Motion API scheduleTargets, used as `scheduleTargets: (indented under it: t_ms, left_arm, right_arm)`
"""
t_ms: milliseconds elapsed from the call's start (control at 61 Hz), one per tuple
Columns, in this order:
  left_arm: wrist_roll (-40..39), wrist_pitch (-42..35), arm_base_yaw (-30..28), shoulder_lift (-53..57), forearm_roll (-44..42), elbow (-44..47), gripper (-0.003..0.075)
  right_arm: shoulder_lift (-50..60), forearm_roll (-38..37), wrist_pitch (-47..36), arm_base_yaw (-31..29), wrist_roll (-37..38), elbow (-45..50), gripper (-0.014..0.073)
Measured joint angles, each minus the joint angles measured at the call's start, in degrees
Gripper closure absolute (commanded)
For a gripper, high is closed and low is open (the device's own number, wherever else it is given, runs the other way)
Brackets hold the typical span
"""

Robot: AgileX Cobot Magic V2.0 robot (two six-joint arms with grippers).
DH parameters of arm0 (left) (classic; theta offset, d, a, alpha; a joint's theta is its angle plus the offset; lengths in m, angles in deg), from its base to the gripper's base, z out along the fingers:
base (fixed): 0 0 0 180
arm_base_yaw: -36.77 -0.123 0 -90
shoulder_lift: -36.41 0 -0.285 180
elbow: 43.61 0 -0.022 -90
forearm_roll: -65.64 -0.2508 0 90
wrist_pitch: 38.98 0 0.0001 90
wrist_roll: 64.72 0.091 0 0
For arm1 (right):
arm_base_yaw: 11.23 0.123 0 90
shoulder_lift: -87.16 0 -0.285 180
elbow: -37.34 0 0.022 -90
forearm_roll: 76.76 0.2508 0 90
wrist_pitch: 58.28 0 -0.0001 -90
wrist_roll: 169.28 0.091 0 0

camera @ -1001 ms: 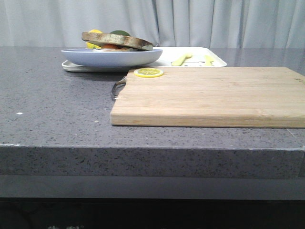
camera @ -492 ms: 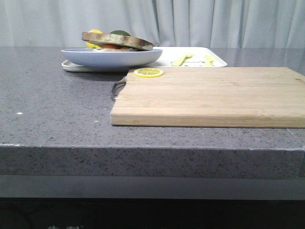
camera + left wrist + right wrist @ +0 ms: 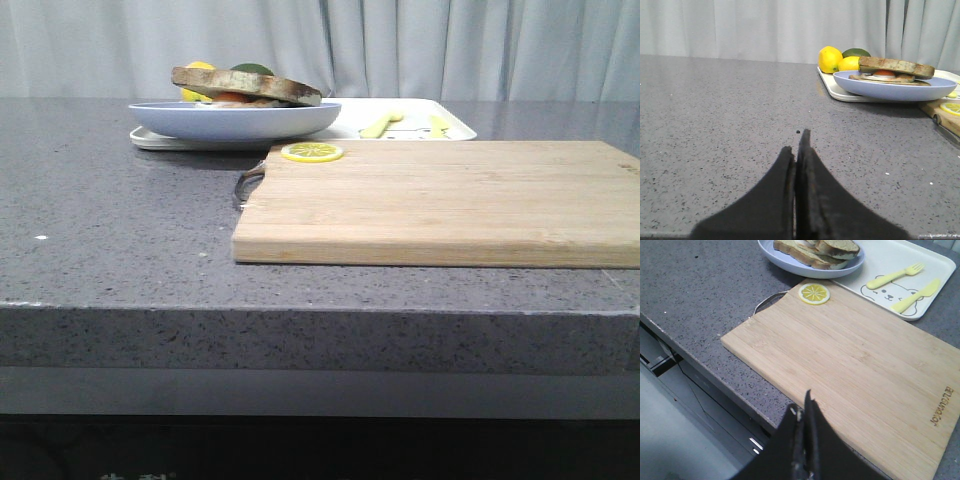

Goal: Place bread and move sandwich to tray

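Observation:
The sandwich (image 3: 245, 87) lies on a round pale blue plate (image 3: 235, 120), which rests on the left end of the white tray (image 3: 410, 128) at the back of the table. It also shows in the left wrist view (image 3: 892, 70) and the right wrist view (image 3: 820, 250). A separate single bread slice is not in view. My left gripper (image 3: 796, 145) is shut and empty, low over bare grey table, well short of the plate (image 3: 890, 89). My right gripper (image 3: 802, 407) is shut and empty above the near edge of the cutting board (image 3: 850, 365). Neither gripper shows in the front view.
A light wooden cutting board (image 3: 440, 200) lies in the front middle and right, with a lemon slice (image 3: 311, 152) on its far left corner. A yellow fork (image 3: 895, 275) and knife (image 3: 915, 295) lie on the tray (image 3: 890, 260). Lemons (image 3: 830, 59) and an avocado (image 3: 856, 52) sit behind the plate.

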Motion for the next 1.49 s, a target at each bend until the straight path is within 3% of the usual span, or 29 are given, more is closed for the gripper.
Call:
scheduleTargets:
  t_ms: [394, 574, 722, 951, 1280, 1493]
  left_arm:
    - [0.0, 0.0, 0.0, 0.0, 0.0, 0.0, 0.0738]
    - [0.0, 0.0, 0.0, 0.0, 0.0, 0.0, 0.0738]
    - [0.0, 0.0, 0.0, 0.0, 0.0, 0.0, 0.0738]
    - [0.0, 0.0, 0.0, 0.0, 0.0, 0.0, 0.0738]
    - [0.0, 0.0, 0.0, 0.0, 0.0, 0.0, 0.0738]
    - [0.0, 0.0, 0.0, 0.0, 0.0, 0.0, 0.0738]
  right_arm:
    - [1.1, 0.0, -0.11, -0.5, 0.0, 0.66, 0.0662]
    - [7.58, -0.11, -4.02, -9.53, 0.0, 6.94, 0.0662]
    - [17.06, -0.11, -12.08, -18.07, 0.0, 16.58, 0.0662]
    - [27.63, -0.11, -22.26, -26.07, 0.0, 31.69, 0.0662]
    - [34.03, 3.02, -32.71, -24.54, 0.0, 45.0, 0.0662]
    - [34.03, 3.14, -36.67, -23.82, 0.0, 48.06, 0.0662]
